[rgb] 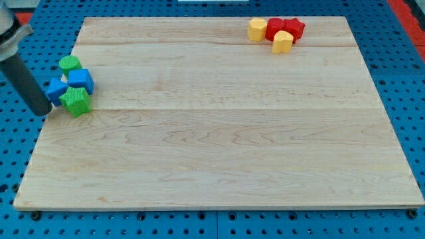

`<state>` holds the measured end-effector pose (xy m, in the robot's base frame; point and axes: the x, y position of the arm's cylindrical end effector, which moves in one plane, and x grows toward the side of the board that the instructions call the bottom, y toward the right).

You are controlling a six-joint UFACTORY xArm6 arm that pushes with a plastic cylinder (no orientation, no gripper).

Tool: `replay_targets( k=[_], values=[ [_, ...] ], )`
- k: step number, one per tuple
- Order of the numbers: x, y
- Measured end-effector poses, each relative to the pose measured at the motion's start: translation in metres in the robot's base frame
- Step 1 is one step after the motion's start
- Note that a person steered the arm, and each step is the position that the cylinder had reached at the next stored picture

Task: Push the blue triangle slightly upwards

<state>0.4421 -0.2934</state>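
Observation:
The blue triangle (56,89) lies at the left edge of the wooden board (219,133), touching a blue cube (81,80) on its right and a green star-shaped block (76,101) below it. A green round block (69,64) sits just above them. My tip (44,111) is at the board's left edge, just below and left of the blue triangle, very close to it.
At the view's top right is a cluster of two yellow blocks (257,29) (283,41) and two red blocks (275,27) (294,28). A blue perforated surface (412,79) surrounds the board.

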Motion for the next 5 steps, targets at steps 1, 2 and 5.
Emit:
replay_targets(
  k=[1, 2, 5],
  values=[
    [0.000, 0.005],
    [0.000, 0.008],
    [-0.019, 0.003]
  ],
)
